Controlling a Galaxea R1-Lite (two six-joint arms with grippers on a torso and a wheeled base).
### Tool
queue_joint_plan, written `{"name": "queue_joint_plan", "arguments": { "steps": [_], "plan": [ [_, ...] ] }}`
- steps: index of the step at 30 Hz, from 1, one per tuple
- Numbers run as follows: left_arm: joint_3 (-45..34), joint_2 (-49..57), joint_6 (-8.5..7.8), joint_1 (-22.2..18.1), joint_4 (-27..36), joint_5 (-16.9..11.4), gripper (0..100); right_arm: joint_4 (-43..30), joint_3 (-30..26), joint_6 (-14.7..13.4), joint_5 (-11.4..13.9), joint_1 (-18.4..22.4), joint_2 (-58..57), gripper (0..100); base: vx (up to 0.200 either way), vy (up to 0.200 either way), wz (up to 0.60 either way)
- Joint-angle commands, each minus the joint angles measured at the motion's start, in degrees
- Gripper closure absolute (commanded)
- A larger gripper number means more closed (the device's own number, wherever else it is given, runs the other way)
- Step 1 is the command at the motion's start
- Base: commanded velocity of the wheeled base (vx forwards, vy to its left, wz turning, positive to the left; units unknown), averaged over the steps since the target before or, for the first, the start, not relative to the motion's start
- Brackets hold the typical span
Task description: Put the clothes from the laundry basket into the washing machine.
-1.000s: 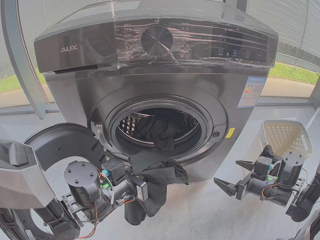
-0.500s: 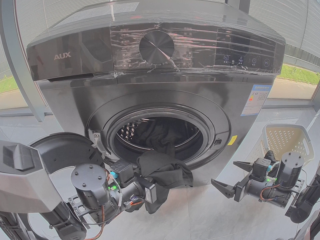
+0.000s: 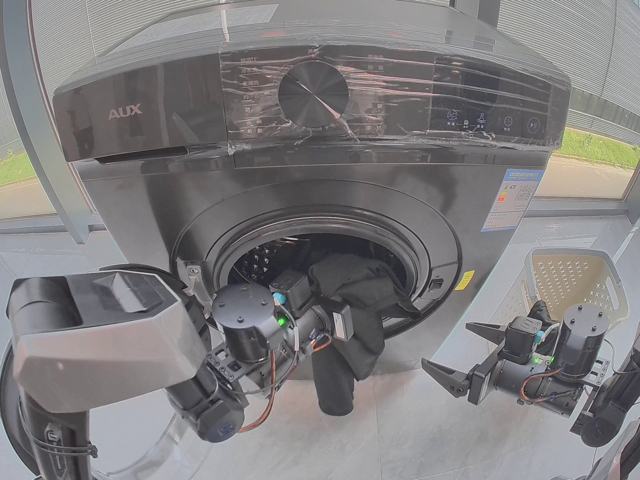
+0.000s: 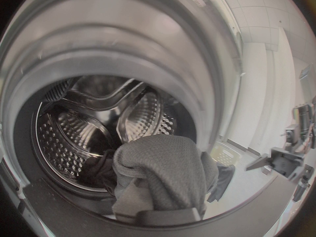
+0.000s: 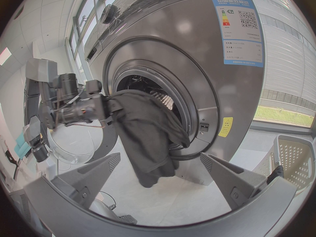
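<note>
The grey washing machine (image 3: 313, 168) stands with its round drum opening (image 3: 267, 261) uncovered. My left gripper (image 3: 352, 305) is shut on a dark garment (image 3: 360, 288), held at the opening's lower rim; part drapes into the drum and a long end hangs down the front. In the left wrist view the garment (image 4: 164, 168) bunches in front of the steel drum (image 4: 98, 122), where another dark cloth (image 4: 95, 168) lies. My right gripper (image 3: 460, 358) is open and holds nothing, low by the cream laundry basket (image 3: 573, 275). A dark cloth (image 3: 541, 311) hangs over the basket's front rim.
The machine's door (image 5: 75, 145) is swung open on the left, behind my left arm. Pale tiled floor (image 3: 413, 428) lies between the two arms. The basket (image 5: 293, 155) leans beside the machine's right front corner.
My left arm has gone forward, carrying the garment closer to the drum. The camera shifted slightly at first. The right arm stayed put.
</note>
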State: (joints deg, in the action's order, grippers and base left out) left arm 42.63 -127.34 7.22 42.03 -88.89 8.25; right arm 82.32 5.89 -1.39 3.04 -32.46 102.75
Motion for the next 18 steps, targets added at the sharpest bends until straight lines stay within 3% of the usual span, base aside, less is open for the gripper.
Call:
{"name": "queue_joint_plan", "arguments": {
  "steps": [1,7,10,12,18],
  "plan": [
    [8.0,-8.7,0.69,-4.6,0.2,0.1,100,0.0,-0.1,0.1,0.1,-0.1,-0.4,0,0.0,0.0,0.0],
    [13.3,-11.3,1.66,-5.2,1.0,1.5,100,0.0,-0.1,0.1,0.1,-0.1,-0.3,0,0.0,0.0,0.0],
    [17.1,-12.8,1.75,-5.7,2.9,1.9,100,-0.1,-0.1,0.1,0.2,-0.2,-0.1,0,0.0,0.0,0.0],
    [24.3,-15.4,2.1,-7.3,8.1,2.1,100,-0.1,-0.1,0.1,0.2,-0.2,0.2,0,0.0,0.0,0.0],
    [28.4,-16.9,2.1,-8.2,10.8,2.1,100,-0.1,-0.2,0.1,0.3,-0.3,0.2,0,0.0,0.0,0.0]
  ]
}}
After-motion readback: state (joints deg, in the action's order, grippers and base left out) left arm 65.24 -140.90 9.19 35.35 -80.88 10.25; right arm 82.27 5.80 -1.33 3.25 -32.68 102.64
